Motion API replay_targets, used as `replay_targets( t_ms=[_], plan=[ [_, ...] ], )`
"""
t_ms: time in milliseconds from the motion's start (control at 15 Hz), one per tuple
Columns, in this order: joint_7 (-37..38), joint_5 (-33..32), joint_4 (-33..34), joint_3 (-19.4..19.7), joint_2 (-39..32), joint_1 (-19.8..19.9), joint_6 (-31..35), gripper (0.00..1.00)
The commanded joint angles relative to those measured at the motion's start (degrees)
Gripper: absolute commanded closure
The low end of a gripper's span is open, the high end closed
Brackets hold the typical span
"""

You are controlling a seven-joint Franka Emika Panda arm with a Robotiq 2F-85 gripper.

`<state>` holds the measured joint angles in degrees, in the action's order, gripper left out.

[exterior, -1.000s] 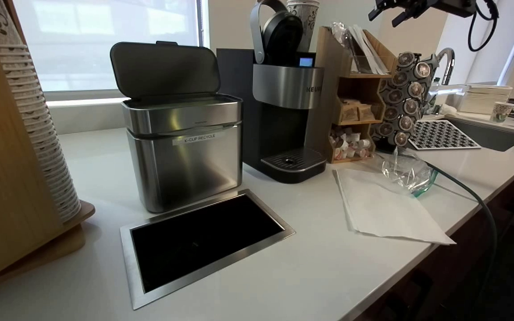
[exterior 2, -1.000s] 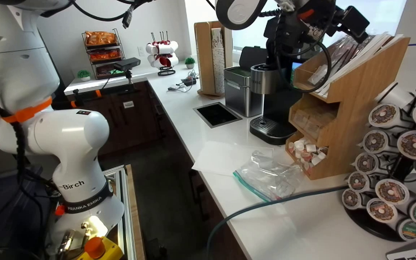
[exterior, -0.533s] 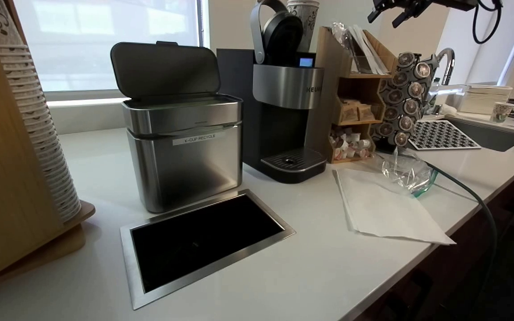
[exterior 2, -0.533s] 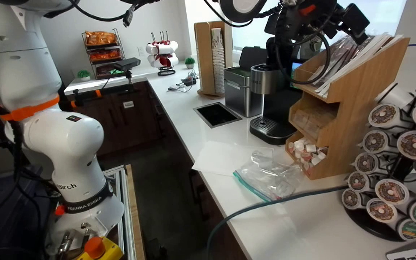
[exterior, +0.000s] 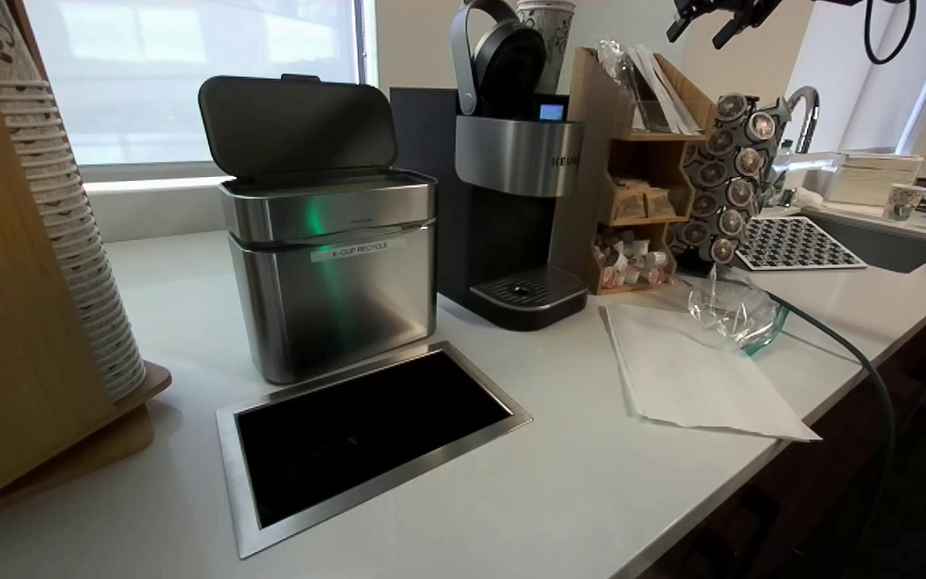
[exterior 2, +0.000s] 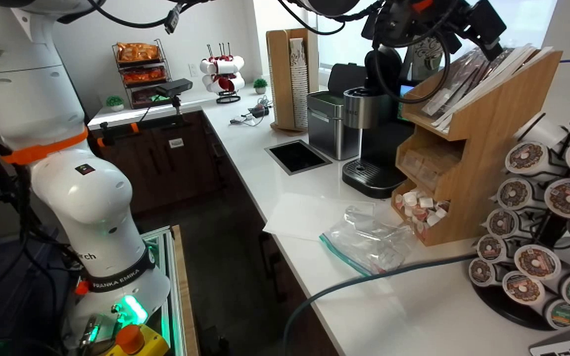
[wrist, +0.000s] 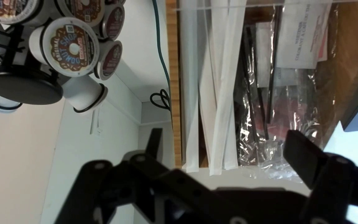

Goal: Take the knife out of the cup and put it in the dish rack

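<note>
No knife or dish rack can be made out. A patterned paper cup [exterior: 551, 40] stands on top of the coffee maker [exterior: 519, 157]; it also shows in an exterior view [exterior 2: 426, 57]. Another small paper cup [exterior: 905, 201] stands by the sink. My gripper [wrist: 225, 143] is open, with nothing between its fingers. It hangs above the wooden organizer [exterior 2: 507, 123], whose top tray holds white paper-wrapped sticks [wrist: 222, 93] and clear plastic packets [wrist: 278, 109]. Whether a packet holds a knife, I cannot tell. The gripper also shows in both exterior views [exterior: 699, 35] [exterior 2: 472, 48].
A pod carousel [exterior 2: 537, 232] stands beside the organizer. A steel bin [exterior: 342, 281] with its lid up stands behind a counter opening [exterior: 479, 449]. Paper sheets [exterior: 696, 378], a plastic bag [exterior 2: 369, 237] and a cable [exterior 2: 344, 286] lie on the counter.
The wrist and forearm have risen and the gripper has tilted a little, while its fingertips stay almost in place above the organizer. The arm's elbow has shifted. The jaws look equally open.
</note>
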<state>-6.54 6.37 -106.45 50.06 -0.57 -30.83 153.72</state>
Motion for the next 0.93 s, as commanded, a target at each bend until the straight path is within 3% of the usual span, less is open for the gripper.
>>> replay_targets(
  t_ms=[0, 733, 800, 867],
  plan=[
    [3.8, -4.7, -0.3, -0.4, 2.8, -0.4, -4.0, 0.0],
    [8.3, -12.2, -1.4, -3.6, 8.0, 0.1, -8.7, 0.0],
    [6.5, -9.6, -1.3, -14.1, 7.1, 11.1, -8.9, 0.0],
    [6.5, -9.5, -1.5, -16.4, 7.3, 13.2, -8.9, 0.0]
  ],
)
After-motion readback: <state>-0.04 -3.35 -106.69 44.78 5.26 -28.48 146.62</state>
